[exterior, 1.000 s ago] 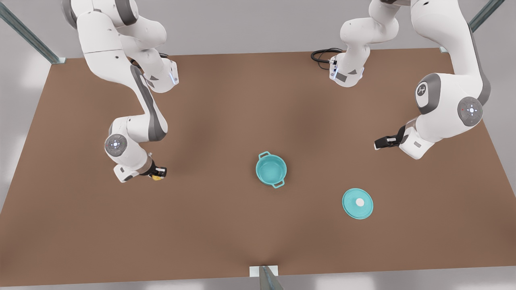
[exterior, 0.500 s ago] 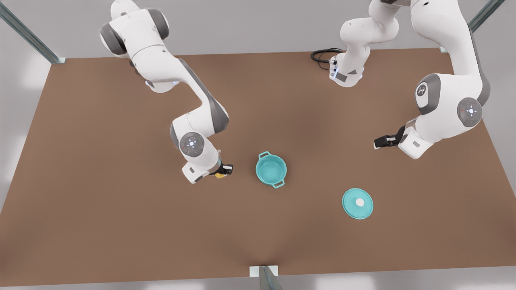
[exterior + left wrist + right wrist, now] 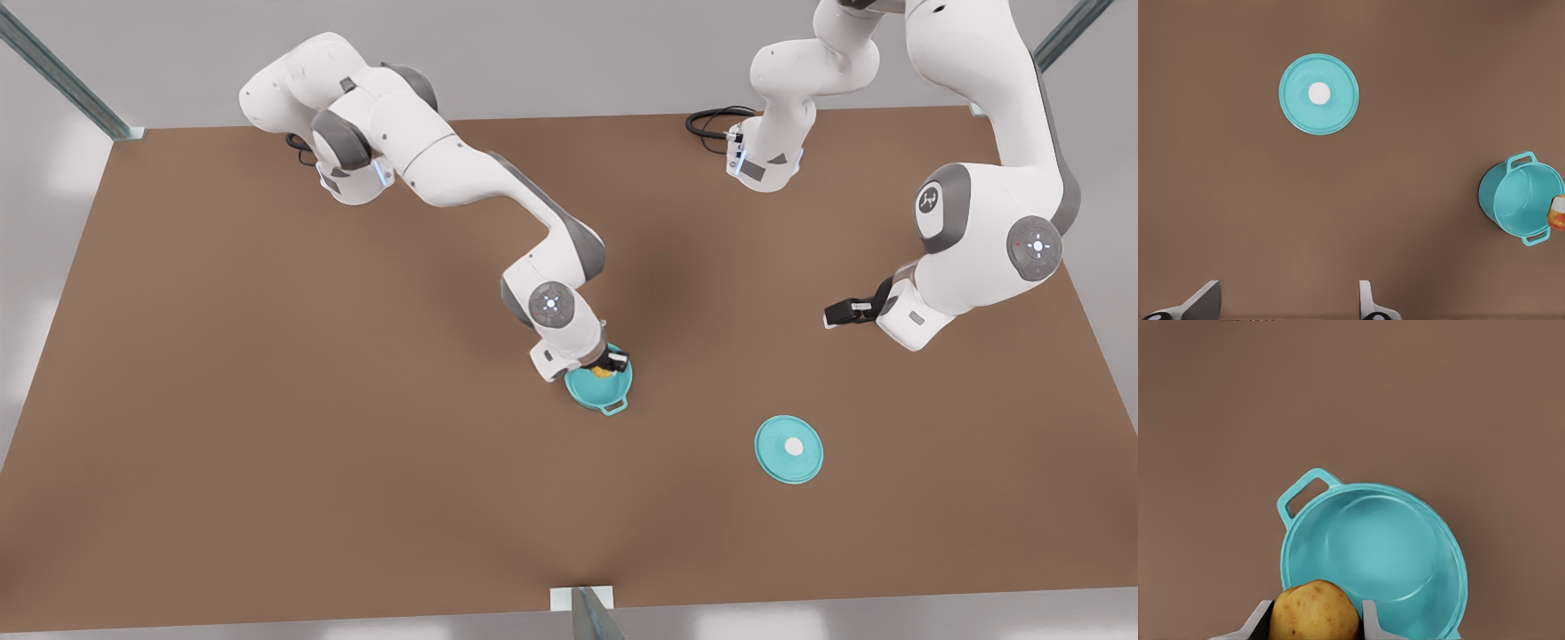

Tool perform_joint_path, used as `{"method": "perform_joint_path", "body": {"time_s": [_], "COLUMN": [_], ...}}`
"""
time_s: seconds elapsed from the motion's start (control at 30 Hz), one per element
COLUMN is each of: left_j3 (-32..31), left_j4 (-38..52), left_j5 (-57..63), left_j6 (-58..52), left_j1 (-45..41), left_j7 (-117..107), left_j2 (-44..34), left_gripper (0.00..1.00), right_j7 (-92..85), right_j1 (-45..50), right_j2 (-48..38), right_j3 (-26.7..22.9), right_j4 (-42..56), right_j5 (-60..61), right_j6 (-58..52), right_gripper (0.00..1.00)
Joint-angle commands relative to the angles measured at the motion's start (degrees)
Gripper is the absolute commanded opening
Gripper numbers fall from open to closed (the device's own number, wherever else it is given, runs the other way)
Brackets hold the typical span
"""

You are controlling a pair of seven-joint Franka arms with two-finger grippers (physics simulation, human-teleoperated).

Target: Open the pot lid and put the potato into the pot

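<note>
The right end effector (image 3: 613, 364) grips the small yellowish potato (image 3: 1314, 611) right above the round teal pot (image 3: 598, 386), while the open left end effector (image 3: 840, 314) waits far off, nearer the flat teal pot lid (image 3: 789, 450).

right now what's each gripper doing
Right gripper: shut on the potato, over the pot.
Left gripper: open, holding nothing, waiting above the table, away from the pot.

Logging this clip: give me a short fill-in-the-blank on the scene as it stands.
1. The right gripper holds the ____ between its jaws.
2. It hangs above the open ____.
3. The lid lies flat on the ____, apart from the pot.
4. The left gripper, waiting aside, has its jaws ____.

Missing: potato; pot; table; open
</note>
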Motion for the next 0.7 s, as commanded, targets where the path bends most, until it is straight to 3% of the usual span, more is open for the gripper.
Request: {"method": "perform_joint_path", "body": {"time_s": [0.0,0.2,0.23,0.27,0.37,0.43,0.5,0.53,0.57,0.63,0.67], "left_j3": [-0.04,-0.22,-0.13,-0.13,-0.13,-0.13,-0.13,-0.13,-0.13,-0.13,-0.13], "left_j4": [0.07,1.13,1.13,1.13,1.13,1.13,1.13,1.13,1.13,1.13,1.13], "left_j5": [-0.02,2.01,2.01,2.01,2.09,2.09,2.09,2.09,2.09,2.09,2.09], "left_j6": [-0.03,1.03,1.03,1.03,1.03,1.03,1.03,1.03,1.03,1.03,1.03], "left_j1": [0.01,-0.69,-0.78,-0.78,-0.78,-0.78,-0.78,-0.78,-0.78,-0.78,-0.78], "left_j7": [0.56,0.82,0.91,1.00,1.00,1.00,0.91,1.00,1.00,1.00,1.00], "left_j2": [-0.05,0.48,0.56,0.48,0.57,0.57,0.57,0.57,0.57,0.57,0.57], "left_gripper": [1.00,1.00,1.00,1.00,1.00,1.00,1.00,1.00,1.00,1.00,1.00], "right_j7": [15.67,15.67,15.14,14.61,14.52,12.08,-1.89,-16.57,-30.10,-47.96,-51.92], "right_j1": [0.12,0.12,0.12,0.12,0.12,-0.31,-8.57,-17.27,-25.27,-35.12,-37.23], "right_j2": [0.79,1.41,1.41,1.32,1.32,-1.74,-10.27,-14.23,-16.78,-21.88,-24.16], "right_j3": [-0.08,-1.04,-0.96,-0.96,-0.96,-4.64,-6.32,-6.14,-6.05,-5.88,-5.88], "right_j4": [0.48,0.92,0.92,0.83,0.83,0.83,0.30,-0.31,-1.80,-10.07,-16.30], "right_j5": [0.24,0.24,0.24,-0.03,-0.03,-1.17,-2.49,-6.97,-10.74,-15.67,-15.76], "right_j6": [5.03,5.11,5.11,5.11,5.03,-2.15,-19.74,-32.40,-37.95,-37.25,-31.37], "right_gripper": [0.56,0.56,0.82,1.00,1.00,1.00,1.00,1.00,1.00,1.00,1.00]}}
